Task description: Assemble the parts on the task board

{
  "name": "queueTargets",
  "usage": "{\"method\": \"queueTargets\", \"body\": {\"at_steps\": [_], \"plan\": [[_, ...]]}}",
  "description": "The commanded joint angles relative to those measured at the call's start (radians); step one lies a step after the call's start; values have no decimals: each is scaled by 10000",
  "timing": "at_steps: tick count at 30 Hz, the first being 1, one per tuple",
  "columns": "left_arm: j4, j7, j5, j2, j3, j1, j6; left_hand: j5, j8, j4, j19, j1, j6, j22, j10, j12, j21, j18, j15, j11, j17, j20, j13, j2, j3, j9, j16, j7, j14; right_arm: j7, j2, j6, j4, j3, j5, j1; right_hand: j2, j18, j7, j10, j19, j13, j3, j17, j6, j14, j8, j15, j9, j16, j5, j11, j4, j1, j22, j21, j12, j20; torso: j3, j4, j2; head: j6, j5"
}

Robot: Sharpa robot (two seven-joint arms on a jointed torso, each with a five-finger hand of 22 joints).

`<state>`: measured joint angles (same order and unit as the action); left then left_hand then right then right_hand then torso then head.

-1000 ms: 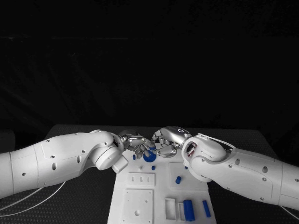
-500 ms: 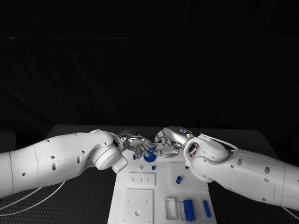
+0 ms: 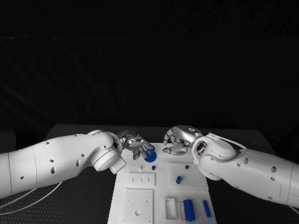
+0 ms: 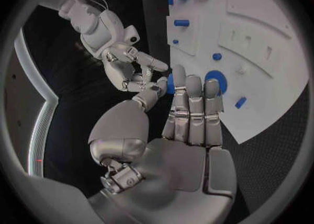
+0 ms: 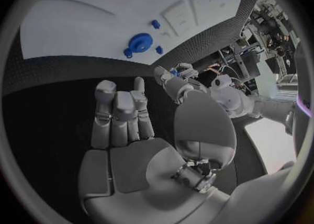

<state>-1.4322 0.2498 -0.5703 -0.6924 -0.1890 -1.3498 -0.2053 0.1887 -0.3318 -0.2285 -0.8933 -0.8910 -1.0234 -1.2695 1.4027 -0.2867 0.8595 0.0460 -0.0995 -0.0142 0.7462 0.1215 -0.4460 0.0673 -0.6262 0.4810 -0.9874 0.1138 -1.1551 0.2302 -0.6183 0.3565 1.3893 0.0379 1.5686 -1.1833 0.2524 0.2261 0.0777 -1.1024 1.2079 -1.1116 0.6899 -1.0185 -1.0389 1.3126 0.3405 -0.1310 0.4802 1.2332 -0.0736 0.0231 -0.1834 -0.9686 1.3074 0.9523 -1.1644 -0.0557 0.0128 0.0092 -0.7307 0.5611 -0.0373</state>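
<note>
two hands meet at the far end of the task board, and the left hand is plainly the nearer one to the part that matters. a small blue part sits at its fingertips in the left wrist view, apparently pinched between thumb and a finger, though the grip itself is partly hidden by the fingers. just beyond those fingertips, on the board, lies a round blue disc with a hole in its middle; in the head view the same disc lies directly under the left hand. the right hand hangs beside the left one, a little apart, its fingers loosely apart and nothing in them, as the right wrist view shows; from there the disc lies well ahead of its fingers. the coming move likely turns on the held part sitting right over the disc, so the left hand would need mostly a short descent, not a reach. which way the part's long axis points cannot be told. other blue pegs lie at the near end of the board, well away from both hands.
</note>
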Motion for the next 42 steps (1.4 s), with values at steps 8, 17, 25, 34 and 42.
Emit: {"method": "queueTargets", "body": {"at_steps": [8,17,25,34,42], "plan": [[-548,-22,-3257,-398,-180,105,-778,122,-209,34,-279,77,-720,-27,461,-416,348,-93,-300,-207,122,939,-227,-235,-38,204,-551,-448,-378,-24,-632,339,-37,-6,75,2,151,357,93,69,6,21,-57,-2,4,-58,-55,-15,-23,-69,-140,14,87,-93,41,-77,63,-39,-8,-3,15,49,-63],[-1138,284,-4730,-795,-418,336,-1684,401,-545,269,-470,67,-1395,-285,635,-1851,1051,-66,-738,-590,498,1252,-1057,-532,-32,872,-1918,-812,-569,-141,-1028,451,78,-18,-196,2,180,357,96,58,5,37,-72,1,0,-56,-68,-12,-29,-105,-311,11,211,-94,39,-110,79,-21,-21,25,12,187,-118],[-1393,590,-5535,-943,-525,682,-2511,1133,-986,417,-820,-3,-1926,-452,702,-3418,1831,42,-1090,-946,527,1542,-1811,-834,-4,1965,-3061,-1162,-926,-199,-1208,452,174,-18,-374,4,187,357,96,55,0,47,-89,4,2,-56,-78,-12,-33,-129,-419,10,268,-99,40,-129,90,-13,-25,17,13,402,-202],[-1505,703,-5834,-1041,-528,1203,-3288,1904,-1187,475,-945,15,-2065,-407,506,-4412,2292,195,-1254,-1098,330,1583,-2087,-923,-35,2686,-3703,-1313,-1012,-201,-1258,417,85,-18,-537,4,189,357,98,53,-3,54,-114,6,4,-54,-86,-10,-36,-150,-534,9,317,-95,43,-146,97,-5,-36,29,34,584,-257],[-1456,888,-6065,-1010,-529,1615,-3570,2162,-1235,506,-968,41,-2137,-362,446,-4759,2458,259,-1296,-1136,216,1578,-2118,-950,-42,2895,-3923,-1355,-1033,-191,-1301,395,85,-18,-560,3,186,357,99,53,-5,59,-134,5,5,-51,-92,-10,-38,-162,-623,8,350,-91,47,-157,103,0,-40,39,42,696,-225]]}}
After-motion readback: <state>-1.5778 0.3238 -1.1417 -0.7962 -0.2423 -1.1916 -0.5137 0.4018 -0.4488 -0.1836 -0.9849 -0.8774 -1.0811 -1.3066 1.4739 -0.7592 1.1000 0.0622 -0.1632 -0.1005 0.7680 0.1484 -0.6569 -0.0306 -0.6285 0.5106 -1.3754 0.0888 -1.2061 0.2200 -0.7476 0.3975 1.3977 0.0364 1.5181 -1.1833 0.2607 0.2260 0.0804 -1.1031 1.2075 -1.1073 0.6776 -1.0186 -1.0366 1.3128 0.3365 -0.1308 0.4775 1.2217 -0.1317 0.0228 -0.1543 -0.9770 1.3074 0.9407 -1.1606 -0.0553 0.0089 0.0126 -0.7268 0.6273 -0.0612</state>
